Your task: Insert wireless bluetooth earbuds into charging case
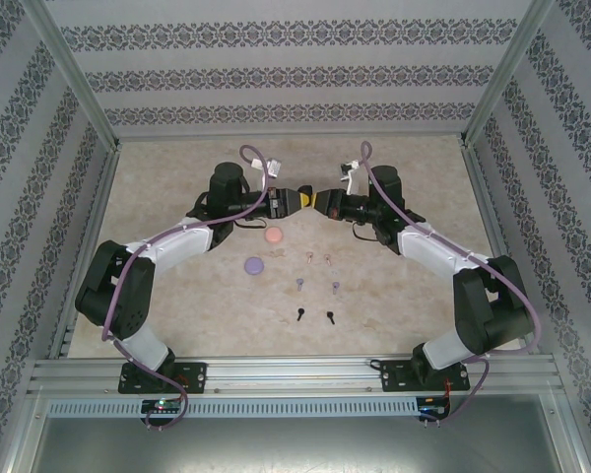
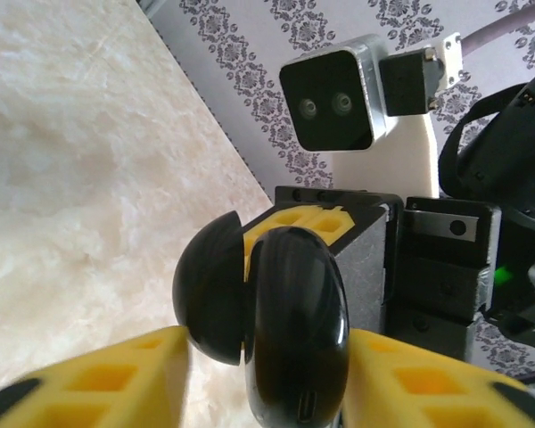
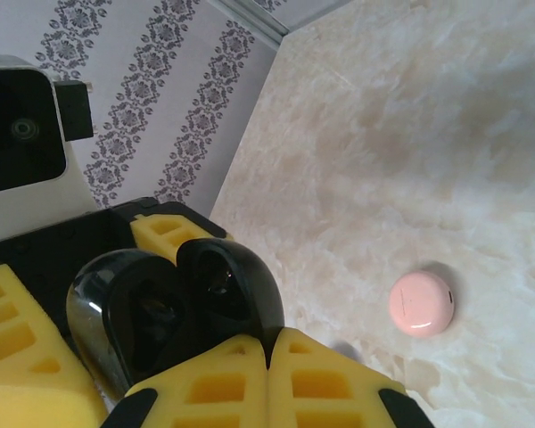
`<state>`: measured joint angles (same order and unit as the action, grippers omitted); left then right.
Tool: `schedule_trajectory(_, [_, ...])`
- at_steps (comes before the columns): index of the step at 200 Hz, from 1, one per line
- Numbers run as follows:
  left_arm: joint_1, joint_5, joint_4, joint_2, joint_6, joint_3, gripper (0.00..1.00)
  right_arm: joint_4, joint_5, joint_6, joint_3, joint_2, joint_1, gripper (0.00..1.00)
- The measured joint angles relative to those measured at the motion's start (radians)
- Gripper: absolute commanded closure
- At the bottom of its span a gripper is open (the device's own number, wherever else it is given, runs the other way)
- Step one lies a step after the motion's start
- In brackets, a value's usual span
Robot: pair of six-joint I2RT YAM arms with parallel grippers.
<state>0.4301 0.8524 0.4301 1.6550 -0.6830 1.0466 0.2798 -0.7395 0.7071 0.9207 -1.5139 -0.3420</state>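
While the six earbuds (image 1: 299,285) lie in pairs on the near side of the pink case (image 1: 273,236), the right gripper (image 3: 267,346) is pinched tight on an open black case (image 3: 160,312) raised beyond it. The left gripper (image 2: 267,339) straddles that black case with its fingers apart, and I cannot tell whether they grip it.

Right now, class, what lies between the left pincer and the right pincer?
An open black charging case, held in mid-air between the left pincer and right pincer, clearest in both wrist views.
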Motion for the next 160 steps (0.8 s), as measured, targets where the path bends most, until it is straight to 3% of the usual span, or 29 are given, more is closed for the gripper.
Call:
schedule_trajectory(36, [-0.028, -0.027, -0.129, -0.006, 0.057, 0.06, 0.21, -0.084, 0.03, -0.051, 0.03, 0.0, 0.032, 1.0])
schedule_trajectory(67, [-0.085, -0.023, -0.383, -0.016, 0.208, 0.219, 0.12, -0.212, 0.051, -0.158, 0.096, -0.003, 0.072, 1.0])
schedule_trajectory(118, [-0.097, 0.004, -0.88, 0.038, 0.595, 0.586, 0.12, -0.491, 0.089, -0.507, 0.326, -0.047, 0.076, 1.0])
schedule_trajectory(160, [-0.097, 0.011, -1.213, 0.19, 0.812, 0.749, 0.19, -0.646, 0.088, -0.676, 0.36, -0.053, 0.075, 1.0])
